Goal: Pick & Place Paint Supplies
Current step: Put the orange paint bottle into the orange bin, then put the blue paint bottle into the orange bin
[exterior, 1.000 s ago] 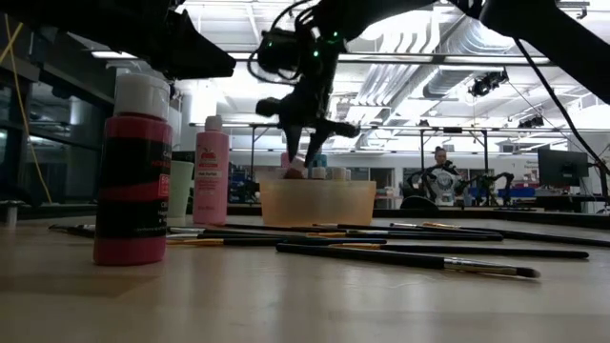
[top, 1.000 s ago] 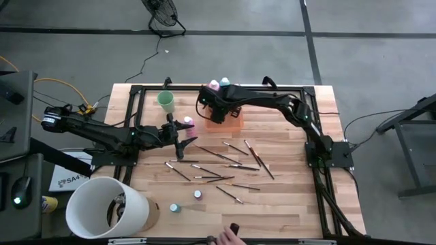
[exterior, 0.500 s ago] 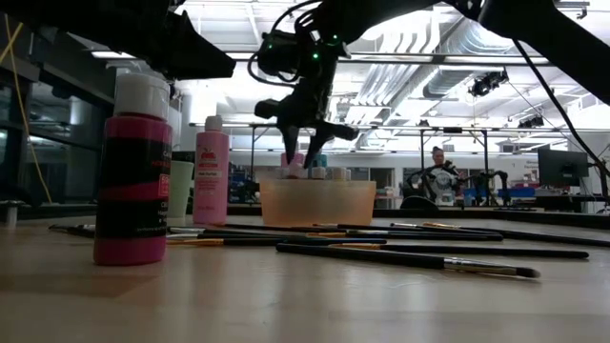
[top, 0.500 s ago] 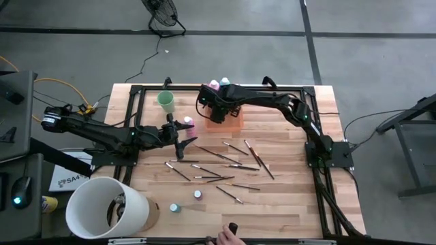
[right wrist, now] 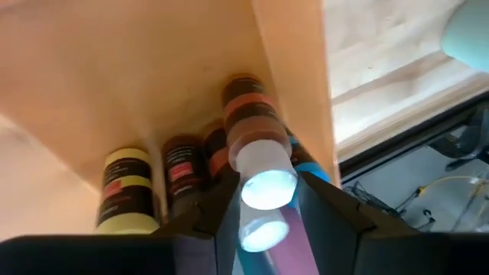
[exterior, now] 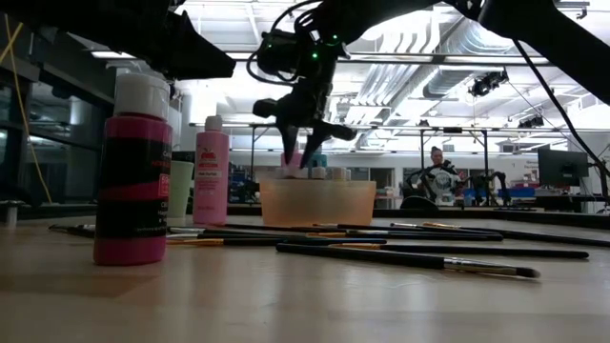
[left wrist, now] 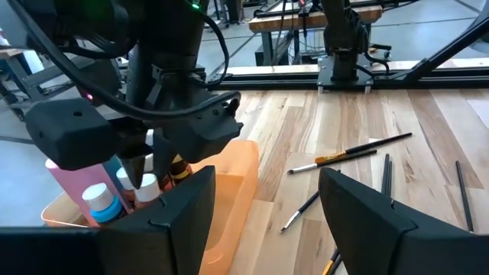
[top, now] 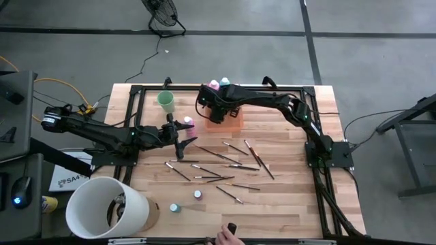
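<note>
Right pincer (exterior: 303,143) directly over orange tray (top: 234,124), fingers straddling small pale-capped bottle (right wrist: 256,149) (upright, among others in tray corner); firm hold cannot be told. Left pincer (top: 181,139) open, empty, nearer brushes (top: 225,158) lying flat on tabletop (top: 286,204).

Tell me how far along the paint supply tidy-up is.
Done: several small bottles stand in the orange tray. In hand: the right gripper sets another bottle in there. Left: brushes scattered on the table, two small bottles, a pink bottle. The left gripper waits open.
</note>
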